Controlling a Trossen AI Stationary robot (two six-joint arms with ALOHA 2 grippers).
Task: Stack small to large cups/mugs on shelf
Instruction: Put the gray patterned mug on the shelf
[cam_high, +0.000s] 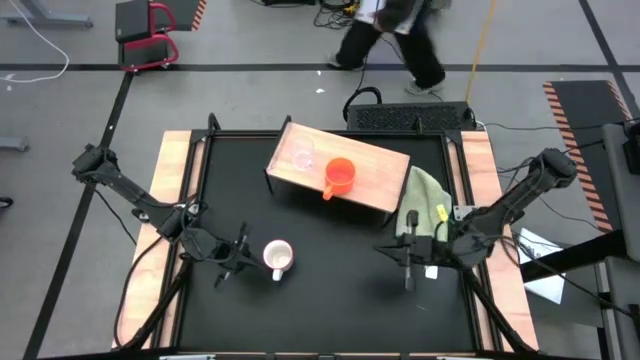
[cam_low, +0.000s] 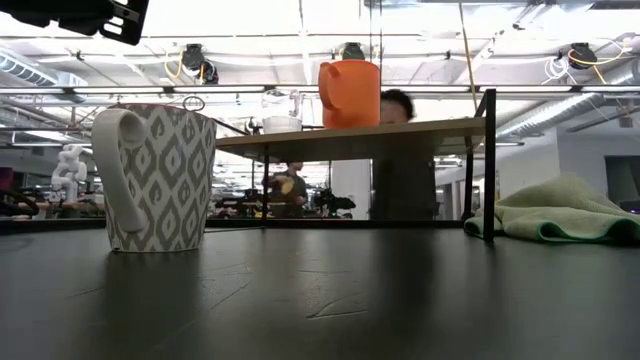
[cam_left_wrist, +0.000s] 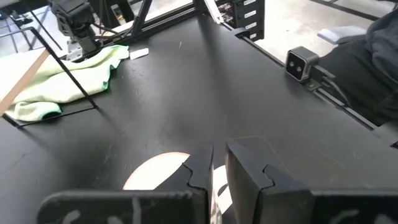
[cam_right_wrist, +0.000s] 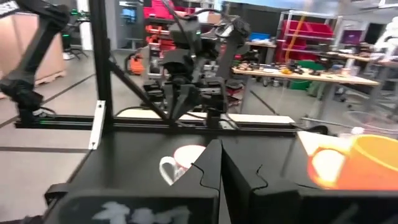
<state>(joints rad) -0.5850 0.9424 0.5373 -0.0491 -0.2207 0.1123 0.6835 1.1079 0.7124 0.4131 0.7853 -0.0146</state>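
Note:
The shelf (cam_high: 372, 172) stands at the table's far middle on black legs. The clear cup (cam_high: 302, 155) and the orange mug (cam_high: 340, 177) stand on it; in the low view the orange mug (cam_low: 349, 93) is upright on the board (cam_low: 400, 137). The white patterned mug (cam_high: 278, 257) stands upright on the black table, its handle (cam_low: 115, 170) free. My left gripper (cam_high: 240, 255) hovers just left of and above the white mug (cam_left_wrist: 158, 177), its fingers a narrow gap apart and empty. My right gripper (cam_high: 408, 272) is shut and empty at the right.
A green cloth (cam_high: 425, 198) lies right of the shelf, by my right arm. Pale wooden strips (cam_high: 165, 215) run along the table's left and right sides. A small camera (cam_left_wrist: 303, 62) sits at the near edge. A person (cam_high: 392, 35) walks beyond the far edge.

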